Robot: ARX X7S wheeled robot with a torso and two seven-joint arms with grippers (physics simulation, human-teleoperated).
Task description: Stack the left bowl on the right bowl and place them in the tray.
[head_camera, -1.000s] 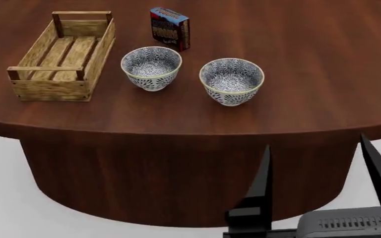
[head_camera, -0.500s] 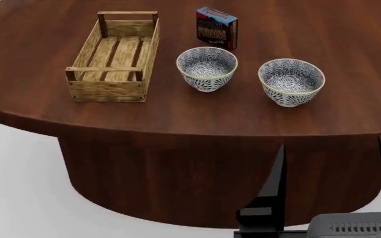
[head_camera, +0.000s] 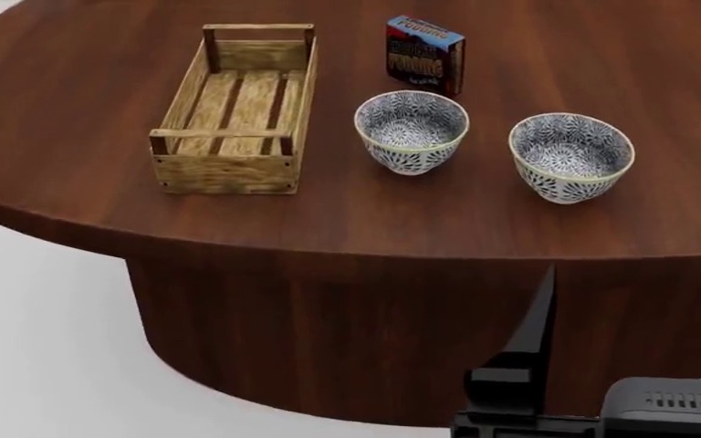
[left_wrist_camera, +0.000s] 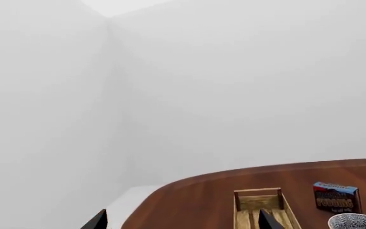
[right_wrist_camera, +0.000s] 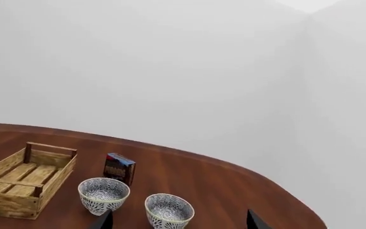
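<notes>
Two white bowls with a dark blue pattern stand upright on the round dark-wood table (head_camera: 83,73). The left bowl (head_camera: 412,130) (right_wrist_camera: 103,194) is beside the tray; the right bowl (head_camera: 571,155) (right_wrist_camera: 169,210) stands apart from it, further right. The tray (head_camera: 235,109) (right_wrist_camera: 17,186) (left_wrist_camera: 259,207), a light-wood crate, holds nothing. My right gripper (head_camera: 642,274) (right_wrist_camera: 179,222) hangs open in front of the table's near edge, higher than the top, nothing between its fingers. My left gripper (left_wrist_camera: 183,222) is open too, short of the table and tray, and is out of the head view.
A blue pudding box (head_camera: 425,55) (right_wrist_camera: 119,168) (left_wrist_camera: 337,197) stands upright just behind the left bowl. The table's curved front edge runs between my grippers and the bowls. White floor and walls surround the table.
The head view has swung left: tray, bowls and box now sit further right in it. The right gripper's fingers also shifted right in the view. Nothing on the table moved.
</notes>
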